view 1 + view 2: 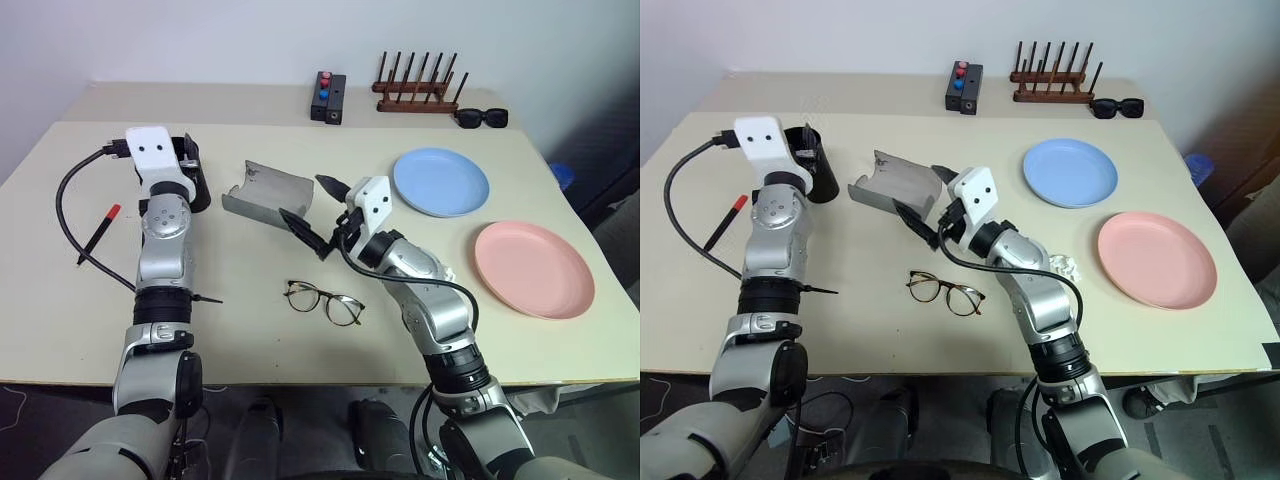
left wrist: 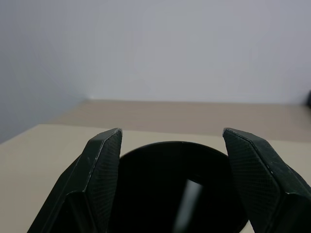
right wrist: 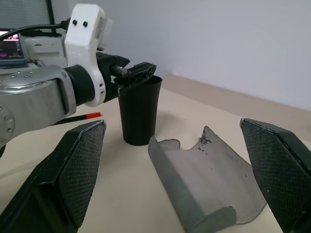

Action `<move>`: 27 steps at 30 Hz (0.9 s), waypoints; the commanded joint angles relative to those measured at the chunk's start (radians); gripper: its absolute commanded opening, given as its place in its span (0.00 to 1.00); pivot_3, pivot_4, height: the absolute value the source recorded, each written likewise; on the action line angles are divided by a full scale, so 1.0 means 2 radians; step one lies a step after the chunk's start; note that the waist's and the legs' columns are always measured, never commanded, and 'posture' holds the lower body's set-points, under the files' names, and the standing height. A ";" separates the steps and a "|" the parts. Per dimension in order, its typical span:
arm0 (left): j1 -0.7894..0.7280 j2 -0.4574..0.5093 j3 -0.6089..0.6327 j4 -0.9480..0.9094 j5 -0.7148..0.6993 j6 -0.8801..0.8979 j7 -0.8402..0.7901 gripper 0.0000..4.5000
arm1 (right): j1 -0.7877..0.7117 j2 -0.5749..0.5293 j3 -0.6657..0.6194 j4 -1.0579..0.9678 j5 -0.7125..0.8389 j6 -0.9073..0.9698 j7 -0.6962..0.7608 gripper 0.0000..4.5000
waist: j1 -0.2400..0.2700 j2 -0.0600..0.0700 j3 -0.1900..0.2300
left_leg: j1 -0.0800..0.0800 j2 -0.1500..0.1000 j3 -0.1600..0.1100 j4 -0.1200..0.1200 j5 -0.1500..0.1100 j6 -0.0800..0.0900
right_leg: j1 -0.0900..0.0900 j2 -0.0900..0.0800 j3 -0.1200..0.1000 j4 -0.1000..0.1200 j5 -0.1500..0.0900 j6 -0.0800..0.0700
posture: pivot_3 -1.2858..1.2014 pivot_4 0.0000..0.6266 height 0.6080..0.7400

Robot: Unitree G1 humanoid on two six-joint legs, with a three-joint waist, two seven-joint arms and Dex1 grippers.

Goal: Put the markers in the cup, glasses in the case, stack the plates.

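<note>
The black cup point(image 1: 197, 186) stands at the table's back left. My left gripper point(image 2: 170, 160) hovers over its rim, open, fingers apart on either side of the mouth. A pale slim shape point(image 2: 187, 204) inside the cup looks like the white marker. The red-capped marker point(image 1: 98, 232) lies on the table left of my left arm. The grey case point(image 1: 268, 192) lies open mid-table. My right gripper point(image 1: 312, 212) is open right beside it, holding nothing. The wire-frame glasses point(image 1: 322, 300) lie nearer the front. The blue plate point(image 1: 441, 181) and pink plate point(image 1: 533, 268) sit apart on the right.
At the back stand a black box with red and blue buttons point(image 1: 328, 97), a wooden rack point(image 1: 418, 90) and black sunglasses point(image 1: 482, 118). My left arm's black cable point(image 1: 66, 205) loops over the table near the red-capped marker. A small crumpled white thing point(image 1: 1065, 265) lies by my right forearm.
</note>
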 commanded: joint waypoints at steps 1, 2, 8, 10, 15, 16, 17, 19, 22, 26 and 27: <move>-0.021 0.044 0.062 -0.036 -0.022 0.040 0.042 0.81 | -0.011 -0.001 -0.002 -0.022 0.003 -0.002 -0.001 1.00 | -0.002 0.000 0.000 | 0.000 0.000 0.000 0.000 0.000 0.000 | 0.000 0.000 0.000 0.000 0.000 0.000 | 0.52 0.24 1.00; -0.018 0.059 0.073 -0.038 -0.018 0.068 0.054 0.87 | -0.011 -0.002 -0.003 -0.023 0.003 -0.001 -0.002 1.00 | -0.005 0.000 0.000 | 0.000 0.000 0.000 0.000 0.000 0.000 | 0.000 0.000 0.000 0.000 0.000 0.000 | 0.52 0.24 1.00; 0.003 0.136 0.092 -0.013 -0.015 0.285 0.057 0.99 | -0.004 -0.008 -0.003 -0.026 0.005 0.003 0.000 1.00 | -0.010 0.000 0.000 | 0.000 0.000 0.000 -0.001 0.000 0.000 | 0.000 0.000 0.000 0.000 0.000 0.001 | 0.52 0.24 1.00; 0.003 0.146 0.101 0.002 -0.032 0.335 0.038 0.99 | -0.004 -0.008 -0.002 -0.025 0.005 0.003 0.001 1.00 | -0.010 0.000 0.000 | 0.000 0.000 0.000 -0.001 0.000 0.000 | 0.000 0.000 0.000 0.000 0.000 0.001 | 0.52 0.24 1.00; 0.002 0.172 0.116 0.044 -0.056 0.407 -0.006 0.99 | -0.007 -0.009 -0.002 -0.018 0.005 0.001 0.003 1.00 | -0.011 0.000 0.000 | 0.000 0.000 -0.001 -0.001 0.000 0.000 | 0.000 0.000 -0.001 0.000 0.000 0.001 | 0.52 0.24 1.00; 0.001 0.176 0.113 0.051 -0.057 0.417 -0.013 0.99 | -0.007 -0.010 -0.003 -0.018 0.005 0.001 0.003 1.00 | -0.012 0.000 0.000 | 0.000 0.000 -0.001 -0.001 0.000 0.000 | 0.000 0.000 -0.001 0.000 0.000 0.001 | 0.52 0.24 1.00; 0.000 0.179 0.110 0.056 -0.058 0.424 -0.018 0.99 | -0.006 -0.011 -0.003 -0.018 0.005 0.001 0.003 1.00 | -0.012 0.000 0.000 | 0.000 0.000 -0.001 -0.001 0.000 0.000 | 0.000 0.000 -0.001 0.000 0.000 0.001 | 0.52 0.24 1.00; -0.001 0.184 0.102 0.067 -0.058 0.435 -0.028 0.99 | -0.006 -0.012 -0.003 -0.019 0.005 0.002 0.004 1.00 | -0.012 0.000 0.000 | 0.000 0.000 -0.001 -0.001 0.000 0.000 | 0.000 0.000 -0.001 0.000 0.000 0.001 | 0.52 0.24 1.00; 0.002 0.187 0.097 0.085 -0.057 0.443 -0.036 0.99 | -0.001 -0.016 -0.004 -0.025 0.005 0.004 0.003 1.00 | -0.012 0.000 0.000 | 0.000 0.000 -0.001 -0.001 0.000 0.000 | 0.000 0.000 -0.001 0.000 0.000 0.001 | 0.52 0.24 1.00; 0.007 0.184 0.102 0.086 -0.064 0.446 -0.043 0.87 | 0.003 -0.020 -0.005 -0.029 0.004 0.006 0.000 1.00 | -0.012 0.000 0.000 | 0.000 0.000 -0.001 -0.001 0.000 0.000 | 0.000 0.000 -0.001 0.000 0.000 0.001 | 0.52 0.24 1.00; 0.008 0.181 0.106 0.082 -0.067 0.446 -0.043 0.80 | 0.004 -0.020 -0.006 -0.030 0.004 0.007 0.000 1.00 | -0.012 0.000 0.000 | 0.000 0.000 -0.001 -0.001 0.000 0.000 | 0.000 0.000 -0.001 0.000 0.000 0.001 | 0.52 0.24 1.00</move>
